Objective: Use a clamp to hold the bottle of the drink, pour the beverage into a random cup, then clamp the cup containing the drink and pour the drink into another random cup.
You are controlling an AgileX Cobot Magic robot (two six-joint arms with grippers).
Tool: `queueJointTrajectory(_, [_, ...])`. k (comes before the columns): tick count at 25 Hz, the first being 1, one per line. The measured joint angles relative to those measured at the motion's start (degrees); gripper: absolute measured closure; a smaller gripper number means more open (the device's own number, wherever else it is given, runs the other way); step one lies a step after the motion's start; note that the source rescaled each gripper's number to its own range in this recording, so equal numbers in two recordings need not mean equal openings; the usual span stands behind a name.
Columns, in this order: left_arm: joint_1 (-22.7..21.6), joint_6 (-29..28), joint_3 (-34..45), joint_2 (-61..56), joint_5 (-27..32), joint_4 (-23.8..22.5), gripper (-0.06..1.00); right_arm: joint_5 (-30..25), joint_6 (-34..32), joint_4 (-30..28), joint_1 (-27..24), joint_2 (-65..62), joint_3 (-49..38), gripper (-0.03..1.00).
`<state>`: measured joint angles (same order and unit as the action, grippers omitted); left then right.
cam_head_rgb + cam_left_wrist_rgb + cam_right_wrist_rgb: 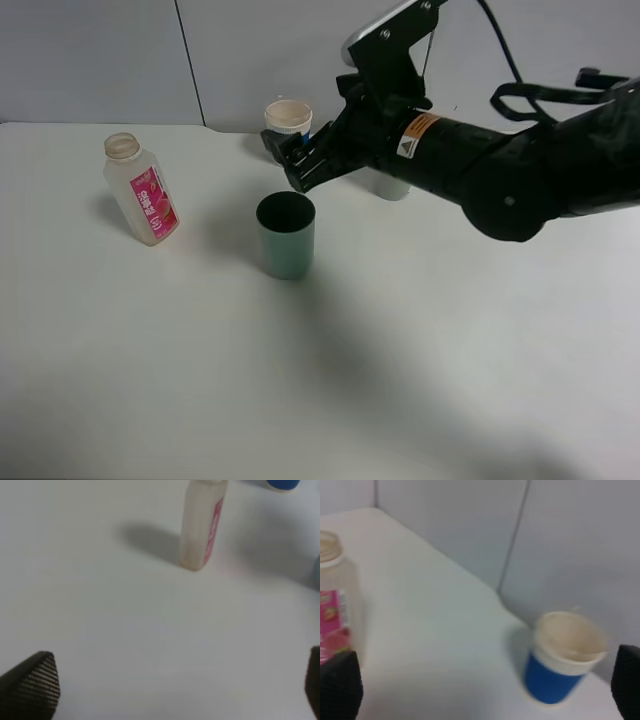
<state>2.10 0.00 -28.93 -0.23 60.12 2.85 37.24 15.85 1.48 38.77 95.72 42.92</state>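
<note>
Two cups near mid-table: dark green cup upright toward the middle, blue cup with a white rim behind it near the back wall. Uncapped bottle with pink label upright well to the left, apart from both. A third, pale cup partly hidden behind the right arm. Right tool up in the air between the two cups, just above the green one, fingers spread wide, nothing between them. Left tool likewise wide, hovering over bare table, facing the bottle, clear of it.
</note>
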Motion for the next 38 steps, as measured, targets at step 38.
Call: queueJointTrajectory(38, [0.0,0.35,0.0,0.0,0.0,0.0,-0.06,-62.79,-8.37,-3.36,-41.13,-58.88,-0.04,-0.03])
